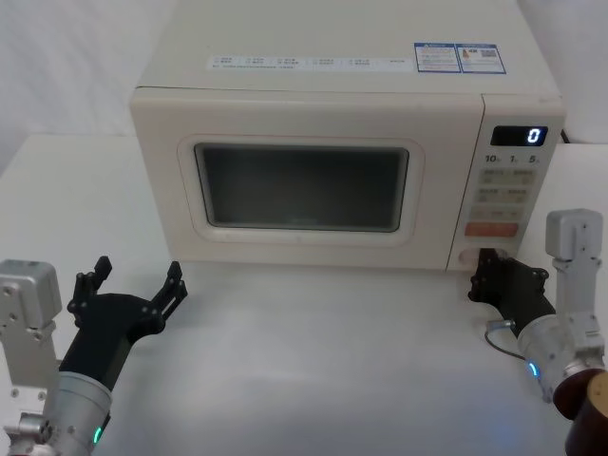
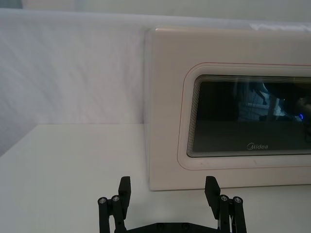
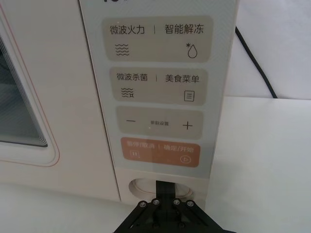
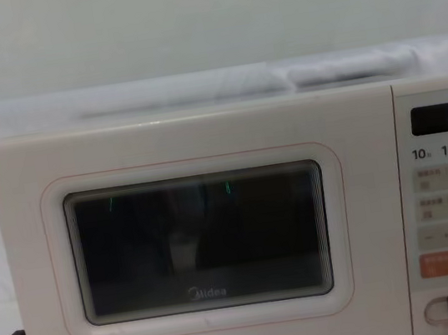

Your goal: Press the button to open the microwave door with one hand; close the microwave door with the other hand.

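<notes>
Right gripper (image 3: 166, 190) fingers look pressed together, tips right on the button (image 3: 143, 186) at the control panel's (image 3: 158, 73) bottom, hiding about half of it. Left gripper (image 1: 135, 282) sits spread wide over bare bench (image 1: 313, 361), near the lower left corner of the shut microwave door (image 1: 304, 180), not touching.

Just above the right claw (image 3: 164, 188) we see an orange rectangular key (image 3: 159, 152) with white print. Above that, three beige rounded keys (image 3: 156, 92) are stacked up a narrow cream control panel (image 3: 95, 107). Higher still above the claw, a black digital display (image 1: 519, 135) shows a white 0. A thin black power cable (image 3: 255, 63) runs past the panel's outer edge, beyond the claw. Blue-and-white paper stickers (image 1: 460, 57) lie far behind it, and a plain white table (image 1: 313, 361) spreads beneath it.
</notes>
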You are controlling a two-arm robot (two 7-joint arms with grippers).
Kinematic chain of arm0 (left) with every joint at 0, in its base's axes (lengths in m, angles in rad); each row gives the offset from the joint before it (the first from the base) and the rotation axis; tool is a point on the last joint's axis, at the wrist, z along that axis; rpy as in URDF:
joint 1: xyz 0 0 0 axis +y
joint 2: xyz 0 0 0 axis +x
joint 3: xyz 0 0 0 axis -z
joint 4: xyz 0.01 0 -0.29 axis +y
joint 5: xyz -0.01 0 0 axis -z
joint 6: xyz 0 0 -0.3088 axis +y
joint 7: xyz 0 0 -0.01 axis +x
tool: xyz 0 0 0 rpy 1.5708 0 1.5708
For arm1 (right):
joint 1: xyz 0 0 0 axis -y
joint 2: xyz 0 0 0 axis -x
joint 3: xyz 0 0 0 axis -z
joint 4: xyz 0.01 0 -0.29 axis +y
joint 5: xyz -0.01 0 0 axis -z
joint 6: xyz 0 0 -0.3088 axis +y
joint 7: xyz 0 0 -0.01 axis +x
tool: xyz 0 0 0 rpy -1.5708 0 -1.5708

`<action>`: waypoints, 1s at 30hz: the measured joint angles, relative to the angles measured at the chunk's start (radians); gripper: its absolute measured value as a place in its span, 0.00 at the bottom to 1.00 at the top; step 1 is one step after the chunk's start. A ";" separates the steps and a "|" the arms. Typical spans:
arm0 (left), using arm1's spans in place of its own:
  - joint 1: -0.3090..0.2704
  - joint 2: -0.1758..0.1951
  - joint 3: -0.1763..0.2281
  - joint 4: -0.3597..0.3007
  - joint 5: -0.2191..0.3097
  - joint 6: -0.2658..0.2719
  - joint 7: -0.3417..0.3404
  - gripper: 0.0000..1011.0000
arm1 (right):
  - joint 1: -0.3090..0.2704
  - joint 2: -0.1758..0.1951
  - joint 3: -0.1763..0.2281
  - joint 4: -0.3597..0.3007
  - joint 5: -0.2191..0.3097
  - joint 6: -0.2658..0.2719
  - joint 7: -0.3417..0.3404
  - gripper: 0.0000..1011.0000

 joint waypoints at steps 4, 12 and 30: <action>0.000 0.000 0.000 0.000 0.000 0.000 0.000 0.99 | 0.012 -0.004 0.000 0.014 -0.002 -0.005 0.000 0.00; 0.000 0.000 0.000 0.000 0.000 0.000 0.000 0.99 | 0.034 -0.011 -0.005 0.041 -0.009 -0.015 0.000 0.00; 0.000 0.000 0.000 0.000 0.000 0.000 0.000 0.99 | 0.017 -0.010 -0.011 0.021 -0.013 -0.010 0.007 0.00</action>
